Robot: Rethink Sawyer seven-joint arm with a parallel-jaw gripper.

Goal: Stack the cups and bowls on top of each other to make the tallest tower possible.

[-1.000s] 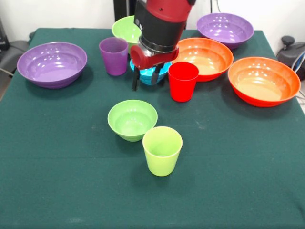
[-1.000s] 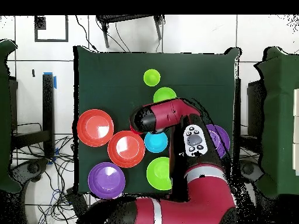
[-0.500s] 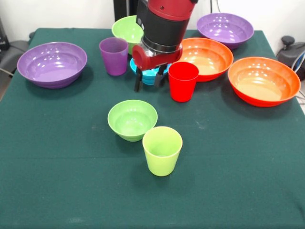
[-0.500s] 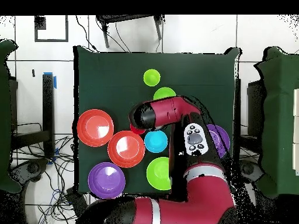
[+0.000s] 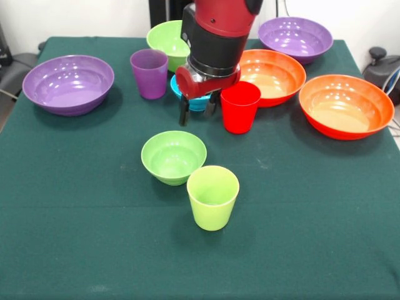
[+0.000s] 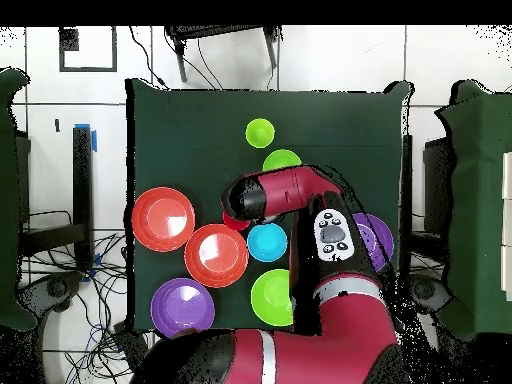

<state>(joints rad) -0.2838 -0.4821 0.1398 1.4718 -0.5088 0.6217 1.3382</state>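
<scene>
My gripper (image 5: 196, 113) is open and empty. It hangs just above the cloth in front of the small blue bowl (image 5: 199, 103), close to the left of the red cup (image 5: 240, 107). The arm hides much of the blue bowl here; it shows fully in the overhead view (image 6: 267, 243). The purple cup (image 5: 149, 74) stands to the left. The small lime-green bowl (image 5: 173, 156) and the lime-green cup (image 5: 212, 197) stand nearer the camera. No tower shows: every piece stands alone on the table.
The medium lime-green bowl (image 5: 164, 36) is behind the arm. Wide purple bowls sit at far left (image 5: 68, 84) and back right (image 5: 295, 37). Two wide orange bowls (image 5: 272, 72) (image 5: 345, 105) sit on the right. The green tablecloth (image 5: 94, 237) covers the table.
The gripper has drifted a little toward the camera and to the right, off the small blue bowl and closer to the red cup. No object has moved.
</scene>
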